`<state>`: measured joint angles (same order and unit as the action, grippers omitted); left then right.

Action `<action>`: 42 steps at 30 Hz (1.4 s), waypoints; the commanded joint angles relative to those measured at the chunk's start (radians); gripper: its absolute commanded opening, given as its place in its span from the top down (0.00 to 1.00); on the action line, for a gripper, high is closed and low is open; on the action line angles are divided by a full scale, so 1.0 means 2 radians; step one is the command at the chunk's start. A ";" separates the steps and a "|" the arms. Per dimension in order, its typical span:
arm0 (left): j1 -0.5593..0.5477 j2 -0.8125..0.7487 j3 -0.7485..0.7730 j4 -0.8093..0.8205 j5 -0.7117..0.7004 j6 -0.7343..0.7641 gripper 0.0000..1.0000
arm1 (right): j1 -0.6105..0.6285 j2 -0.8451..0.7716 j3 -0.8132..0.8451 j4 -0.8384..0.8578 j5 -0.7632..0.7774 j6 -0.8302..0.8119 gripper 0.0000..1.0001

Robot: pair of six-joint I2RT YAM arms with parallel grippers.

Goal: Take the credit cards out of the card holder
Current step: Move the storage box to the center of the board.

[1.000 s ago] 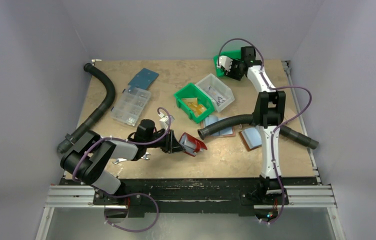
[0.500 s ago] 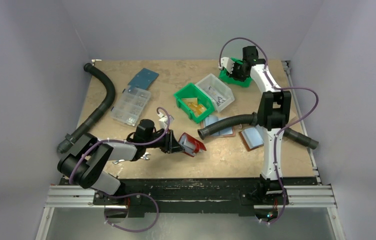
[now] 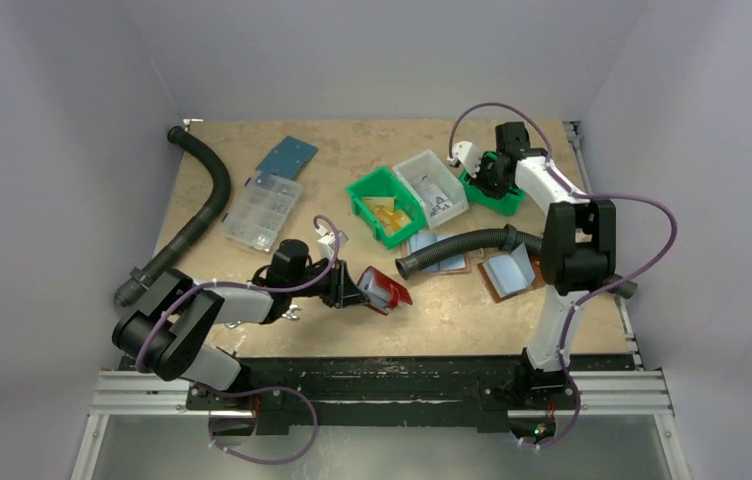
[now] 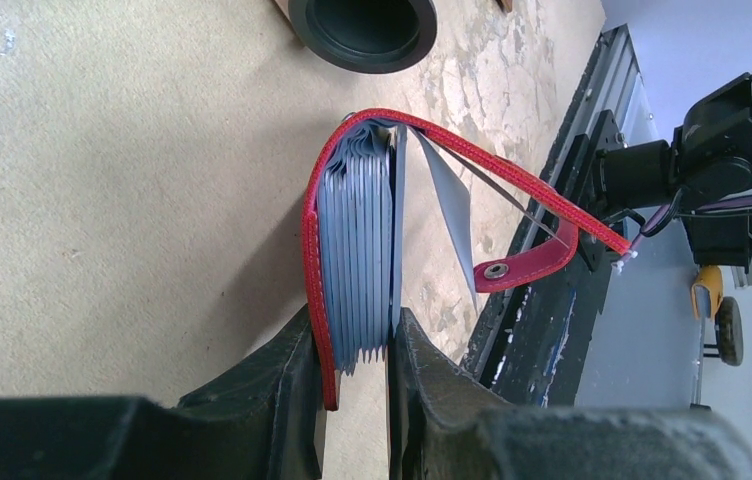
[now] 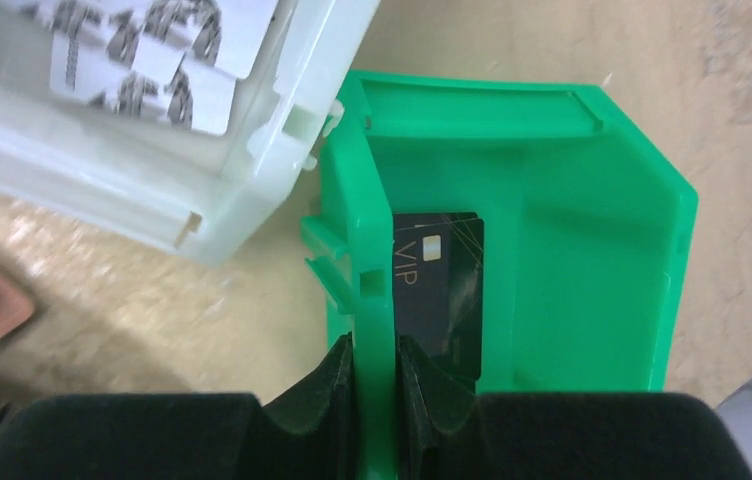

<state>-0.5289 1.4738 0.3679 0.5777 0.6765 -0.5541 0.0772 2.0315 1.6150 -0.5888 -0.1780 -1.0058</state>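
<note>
Right pincer (image 5: 374, 360) nips a bin (image 5: 572, 230) wall; left pincer (image 4: 355, 335) clamps the holder (image 4: 352, 230).
The green bin's side wall is squeezed between the right fingers. One red holder cover and its grey pockets are squeezed between the left fingers, the other cover splayed beyond. A black card (image 5: 437, 290) lies in the bin, just past the right fingertips.

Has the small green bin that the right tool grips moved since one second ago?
Yes. The green bin has come toward the near side, away from the table's far edge, and now lies beside the clear bin.
</note>
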 commanded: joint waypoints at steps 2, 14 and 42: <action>-0.007 -0.017 -0.001 0.020 0.011 0.008 1.00 | -0.006 -0.103 -0.131 0.075 0.040 -0.055 1.00; -0.011 -0.025 -0.002 0.021 0.011 0.009 1.00 | -0.108 -0.091 -0.076 -0.015 -0.055 -0.280 0.92; -0.013 -0.055 0.011 -0.020 0.006 0.001 1.00 | -0.099 -0.175 -0.036 -0.153 -0.223 -0.277 0.29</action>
<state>-0.5468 1.4055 0.3634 0.5327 0.6735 -0.5545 -0.1329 1.8229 1.5513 -0.7677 -0.4221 -1.6653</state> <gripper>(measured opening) 0.247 0.706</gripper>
